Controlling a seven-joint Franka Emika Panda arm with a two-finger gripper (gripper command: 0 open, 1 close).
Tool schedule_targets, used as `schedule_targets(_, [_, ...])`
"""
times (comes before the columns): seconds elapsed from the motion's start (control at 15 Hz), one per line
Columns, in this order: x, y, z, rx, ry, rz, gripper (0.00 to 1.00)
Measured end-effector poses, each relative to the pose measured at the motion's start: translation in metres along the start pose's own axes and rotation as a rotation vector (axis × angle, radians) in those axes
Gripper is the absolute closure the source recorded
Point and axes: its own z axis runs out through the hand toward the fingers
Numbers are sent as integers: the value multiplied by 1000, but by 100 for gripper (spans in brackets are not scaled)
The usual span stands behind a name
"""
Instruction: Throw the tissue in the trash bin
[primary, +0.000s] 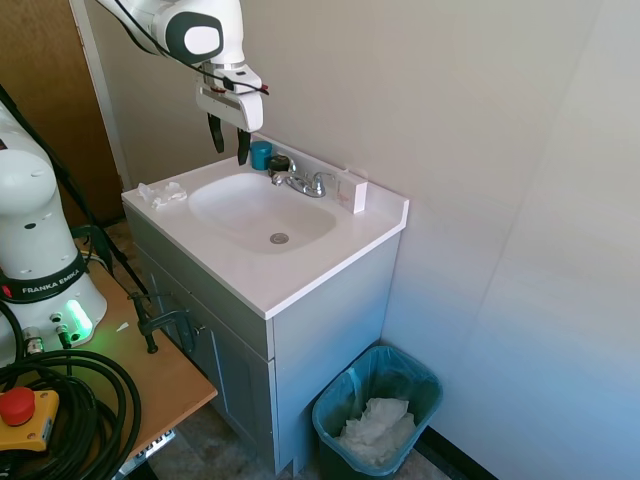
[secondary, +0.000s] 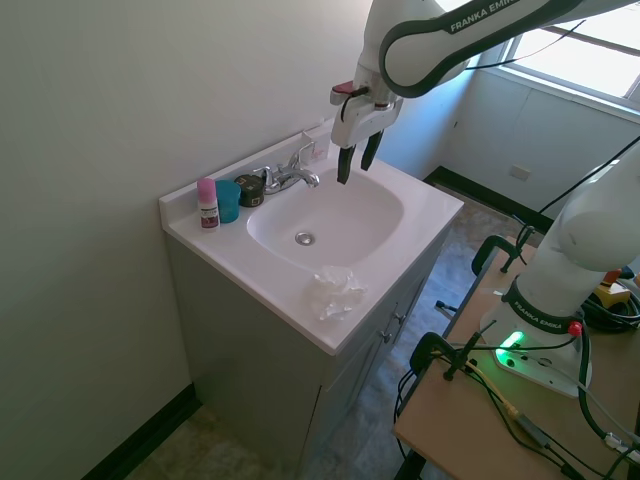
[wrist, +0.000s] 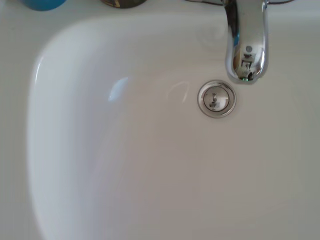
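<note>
A crumpled white tissue (secondary: 337, 292) lies on the counter's front corner; the lined teal trash bin (primary: 377, 410) apparently holds white paper.

The sink (primary: 262, 212) is seen from high up in both exterior views, from opposite sides: in the first the arm enters from the left, in the second from the right. The faucet (primary: 300, 181) and basin are shared. The drain (wrist: 216, 99) is seen straight down, close, by the wrist view.

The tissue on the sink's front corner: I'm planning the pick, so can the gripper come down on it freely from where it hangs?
Probably yes. The tissue lies alone on the countertop, nothing over or against it; the open gripper hangs above the basin.
</note>
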Motion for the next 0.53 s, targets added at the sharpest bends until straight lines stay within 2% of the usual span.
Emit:
schedule_targets(0.13, [1, 0, 2, -4, 0, -4, 0])
schedule_targets(0.27, [-9, -10, 3, -12, 15, -45, 0])
schedule_targets(0.53, [-87, -56, 20, -35, 56, -163, 0])
